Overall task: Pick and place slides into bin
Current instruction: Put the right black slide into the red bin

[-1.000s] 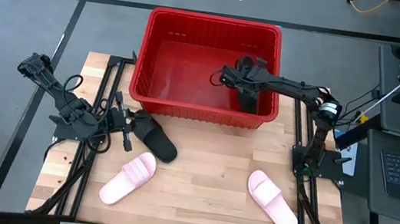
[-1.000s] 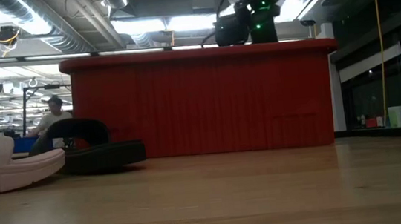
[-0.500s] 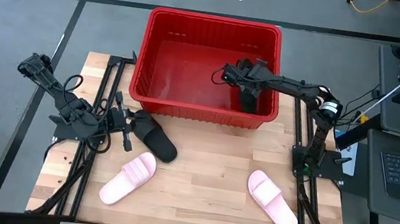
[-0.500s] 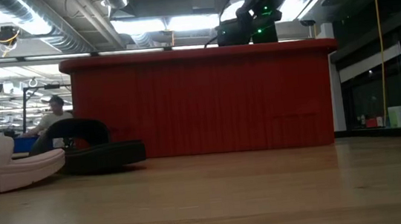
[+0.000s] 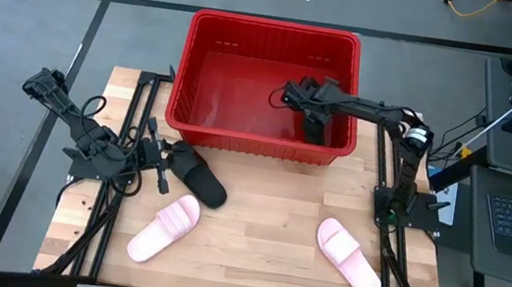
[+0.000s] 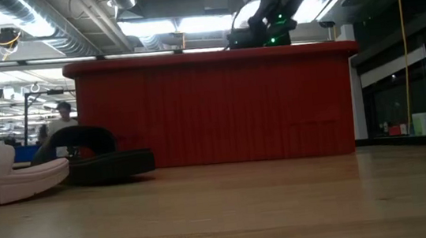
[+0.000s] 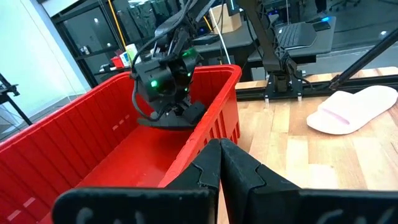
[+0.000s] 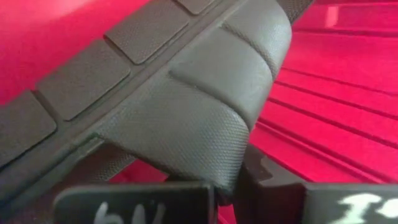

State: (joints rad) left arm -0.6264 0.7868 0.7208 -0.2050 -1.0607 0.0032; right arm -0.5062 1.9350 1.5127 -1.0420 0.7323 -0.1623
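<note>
Inside the bin [image 5: 202,25] | right end effector [image 5: 312,114] clenched on black slide [image 5: 320,124], unreleased | beyond it: black slide on counter [image 5: 200,175], two pink slides [image 5: 166,228] remain | left end effector [image 5: 157,158] clenched, idle

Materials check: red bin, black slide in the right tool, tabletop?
Bin: looks like moulded plastic, slightly glossy; ribbed slatted walls, uniform red.

Black slide, shut in the right tool inside the bin: probably foam or rubber, matte; pebbled surface and raised tread blocks on the sole.

Tabletop: wood, apparently butcher-block; visible grain and jointed strips, light satin finish.
</note>
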